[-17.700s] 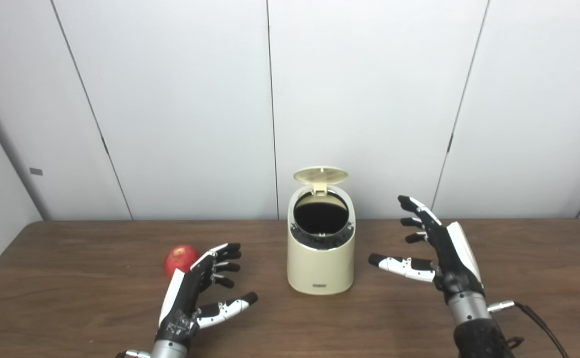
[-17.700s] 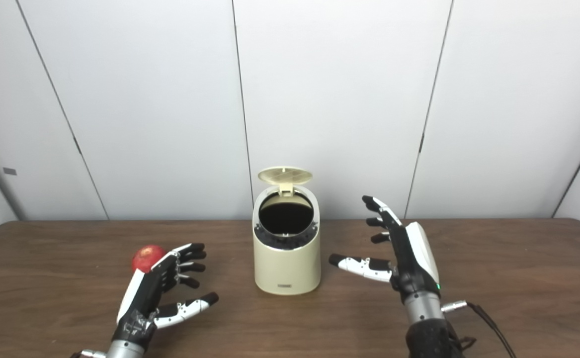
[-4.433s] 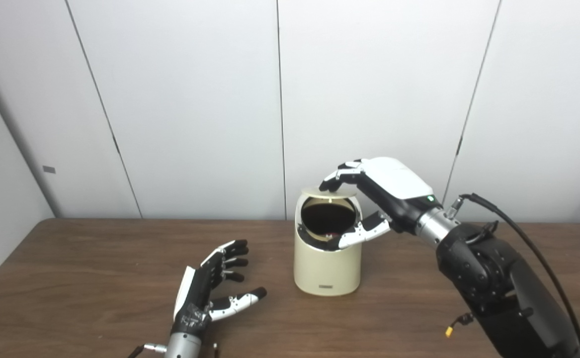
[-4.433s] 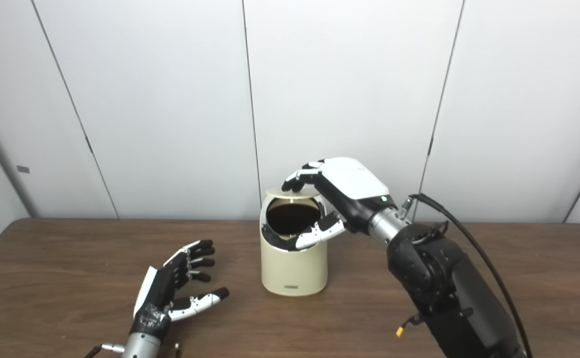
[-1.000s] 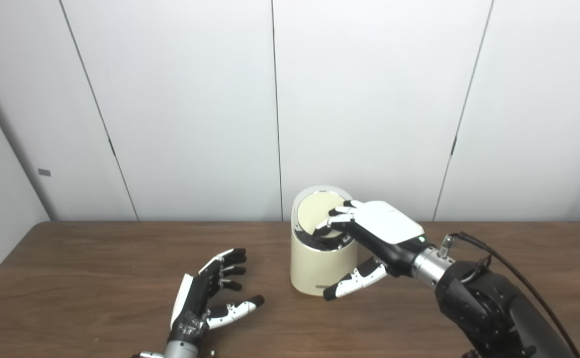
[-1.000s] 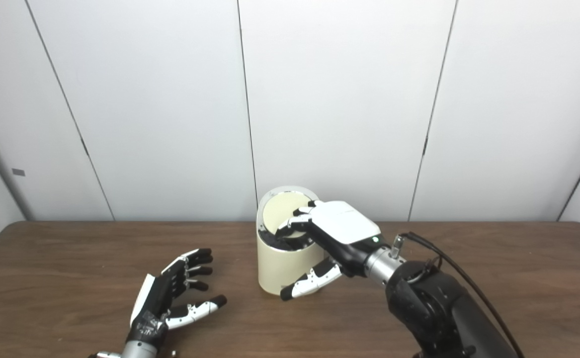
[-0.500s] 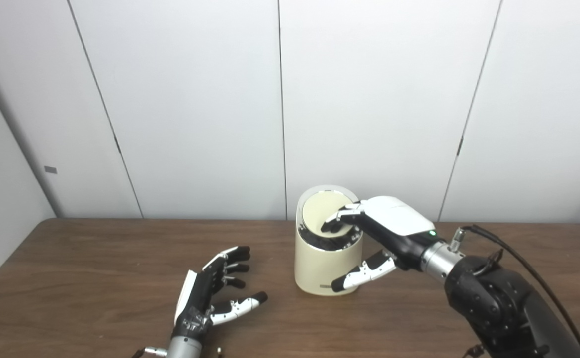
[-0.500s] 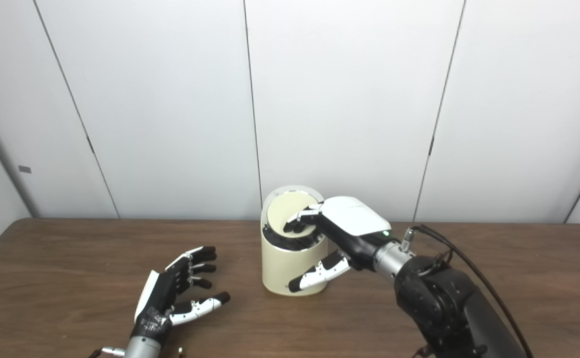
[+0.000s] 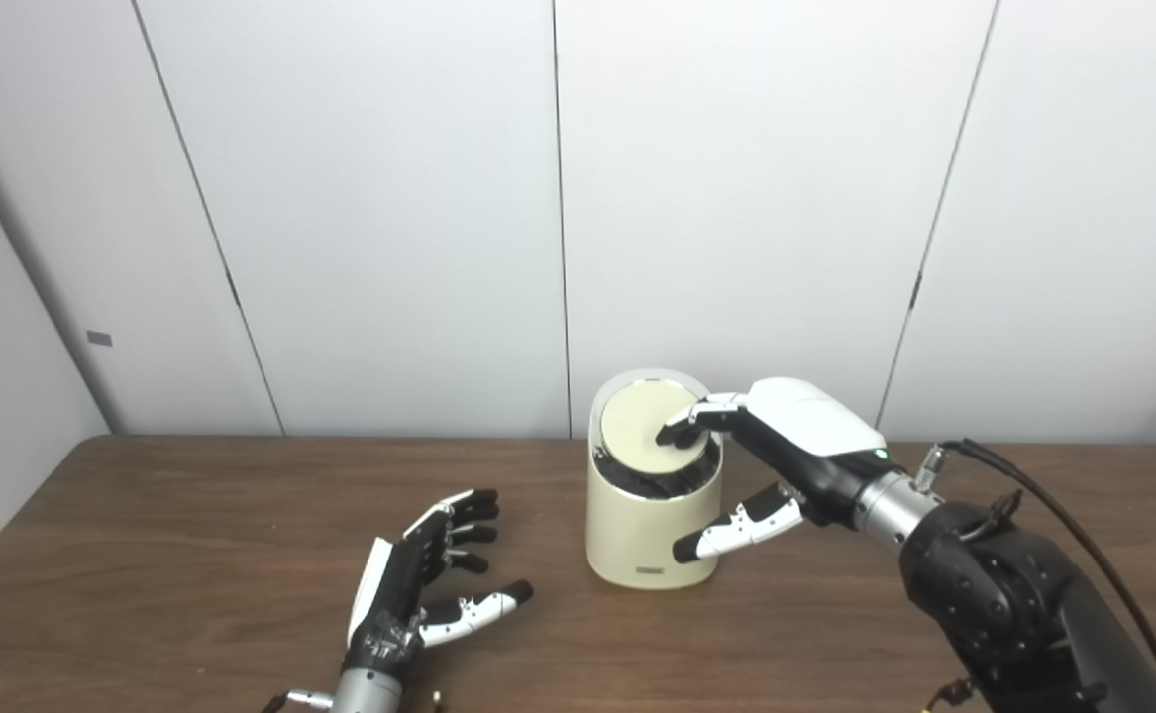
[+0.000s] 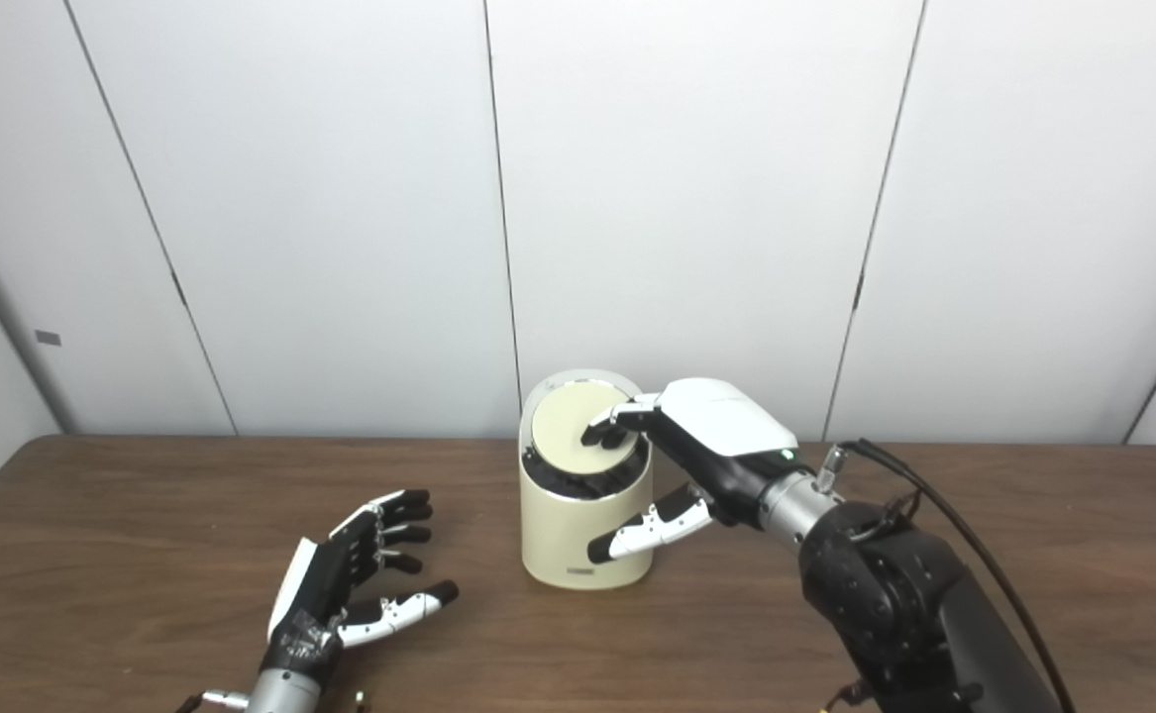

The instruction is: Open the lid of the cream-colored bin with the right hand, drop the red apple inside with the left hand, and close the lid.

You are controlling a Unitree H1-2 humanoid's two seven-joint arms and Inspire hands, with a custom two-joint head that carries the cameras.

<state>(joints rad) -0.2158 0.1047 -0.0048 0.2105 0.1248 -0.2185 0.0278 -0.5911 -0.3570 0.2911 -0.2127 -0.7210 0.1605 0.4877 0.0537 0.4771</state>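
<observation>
The cream-colored bin [image 9: 637, 535] stands at the middle of the brown table. Its round lid [image 9: 642, 436] lies down over the opening, with a dark band of the rim showing at its front edge. My right hand [image 9: 786, 446] reaches in from the right, fingers apart, fingertips [image 9: 677, 433] near the lid's middle, thumb in front of the bin's right side. It holds nothing. My left hand [image 9: 419, 584] is held partly open and empty above the table left of the bin. No red apple is in view.
The wooden table [image 9: 191, 515] runs the full width, with white wall panels behind it. A black cable [image 9: 1063, 535] trails from my right forearm. My right arm takes up the lower right.
My right hand has lifted a little and drawn back to the right, fingertips still near the lid's middle. The lid stays down. My left hand has not moved.
</observation>
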